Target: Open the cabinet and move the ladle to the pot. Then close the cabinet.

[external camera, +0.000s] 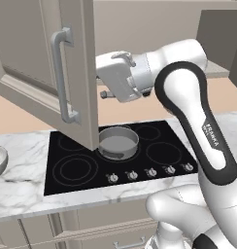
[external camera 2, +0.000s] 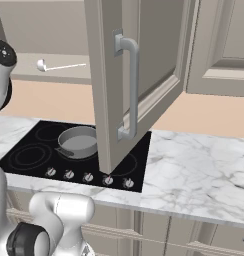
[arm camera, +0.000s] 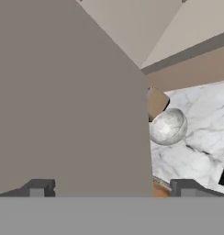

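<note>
My cabinet hangs over the worktop with one raised-panel door swung wide out over the black hob, its vertical silver bar handle facing the base cameras. The one piece of writing I can read is the maker's name, FRANKA, printed small along the dark band of my forearm in the left base view; the knobs along the hob's front edge carry marks too small to make out. My white arm reaches up level with the door's free edge, and my claw points at the flat face of the door; in the hand view its two dark fingertips stand far apart at the bottom, spread wide and pinching nothing. The pot sits on the hob toward its rear middle, just below the door's lower corner, grey, straight-sided and empty. The right base view gives me what the left does not: the ladle, lying on the cabinet's open shelf, bowl toward the left and thin handle running right toward the door. The hand view in turn shows a rounded whitish bowl on the marble past the door's edge; the left base view catches it at the worktop's far left edge.
</note>
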{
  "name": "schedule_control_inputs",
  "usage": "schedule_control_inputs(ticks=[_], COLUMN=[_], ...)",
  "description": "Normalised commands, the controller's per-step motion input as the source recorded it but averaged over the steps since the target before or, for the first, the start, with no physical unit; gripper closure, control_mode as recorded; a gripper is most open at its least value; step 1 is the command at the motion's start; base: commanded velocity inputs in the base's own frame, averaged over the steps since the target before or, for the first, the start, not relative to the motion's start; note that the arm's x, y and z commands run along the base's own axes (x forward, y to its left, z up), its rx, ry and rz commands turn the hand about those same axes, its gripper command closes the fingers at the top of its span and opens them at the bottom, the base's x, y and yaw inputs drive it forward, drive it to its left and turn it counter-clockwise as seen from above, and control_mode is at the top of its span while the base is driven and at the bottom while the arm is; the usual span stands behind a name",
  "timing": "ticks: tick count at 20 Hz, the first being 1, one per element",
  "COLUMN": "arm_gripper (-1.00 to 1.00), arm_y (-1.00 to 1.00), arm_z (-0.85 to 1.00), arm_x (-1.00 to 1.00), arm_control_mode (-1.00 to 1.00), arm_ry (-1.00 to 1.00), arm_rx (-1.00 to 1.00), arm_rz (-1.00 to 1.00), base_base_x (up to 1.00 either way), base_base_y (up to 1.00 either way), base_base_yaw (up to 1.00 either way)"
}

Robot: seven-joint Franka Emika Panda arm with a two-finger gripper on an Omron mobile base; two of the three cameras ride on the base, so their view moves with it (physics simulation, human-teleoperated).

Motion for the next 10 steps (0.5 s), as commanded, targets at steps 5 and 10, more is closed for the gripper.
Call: schedule_control_inputs(ticks=[5,10], arm_gripper=[-1.0,-1.0], arm_y=[-0.62,-0.75], arm_z=[0.18,0.21], arm_x=[0.26,0.23], arm_control_mode=[-1.0,-1.0], arm_ry=[-0.04,-0.07], arm_rx=[-0.19,-0.22], arm_rz=[-0.12,-0.14], base_base_x=[0.0,0.0], base_base_y=[0.0,0.0], base_base_yaw=[0.0,0.0])
